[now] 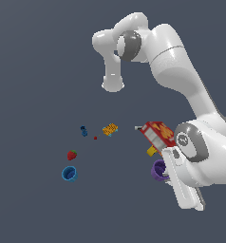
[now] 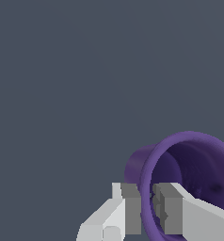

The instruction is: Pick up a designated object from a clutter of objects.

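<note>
At four o'clock in the exterior view, just below the red cracker box (image 1: 157, 133), the gripper (image 2: 147, 207) straddles the purple cup's (image 2: 189, 179) rim, seemingly clamped; grasp looks made; lifting remains; the blue cup (image 1: 69, 173) sits well apart.

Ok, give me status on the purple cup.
Gripper straddling purple cup rim, one finger inside, one outside. Red box close behind cup.
</note>
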You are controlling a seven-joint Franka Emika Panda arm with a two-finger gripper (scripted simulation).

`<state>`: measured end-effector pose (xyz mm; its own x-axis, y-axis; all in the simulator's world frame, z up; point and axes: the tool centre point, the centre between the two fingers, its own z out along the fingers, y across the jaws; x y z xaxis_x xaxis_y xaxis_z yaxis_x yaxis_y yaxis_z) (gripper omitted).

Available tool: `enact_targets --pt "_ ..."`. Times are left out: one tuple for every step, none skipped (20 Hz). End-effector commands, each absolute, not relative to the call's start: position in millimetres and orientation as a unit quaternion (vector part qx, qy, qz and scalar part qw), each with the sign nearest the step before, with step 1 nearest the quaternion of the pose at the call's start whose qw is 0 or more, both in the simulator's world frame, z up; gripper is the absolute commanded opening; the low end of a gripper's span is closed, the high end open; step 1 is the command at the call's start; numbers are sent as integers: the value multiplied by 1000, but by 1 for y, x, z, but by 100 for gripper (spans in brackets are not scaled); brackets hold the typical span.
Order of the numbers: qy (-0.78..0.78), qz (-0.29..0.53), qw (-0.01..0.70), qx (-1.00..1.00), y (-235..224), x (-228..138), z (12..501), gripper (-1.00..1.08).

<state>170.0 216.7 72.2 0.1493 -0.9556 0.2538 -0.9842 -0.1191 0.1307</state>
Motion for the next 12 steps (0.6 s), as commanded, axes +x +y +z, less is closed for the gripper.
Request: enact_targets --pt "-650 53 134 746 216 170 73 -100" --pt "-650 53 134 746 216 170 74 -100" --pt "-650 53 134 746 215 169 75 -100" --pt "-650 53 134 746 214 169 76 -100" --pt "-650 53 134 746 213 169 78 -100" --pt "-650 53 134 746 212 168 80 -100" --pt "-650 53 134 746 211 167 82 -100" --pt "-650 53 134 746 210 167 84 -100" --pt "-650 53 134 746 208 166 87 -100" --pt "-650 53 134 746 206 165 91 -100" --pt "-650 53 134 746 204 164 94 -100" --pt "-650 53 134 746 202 163 98 -100"
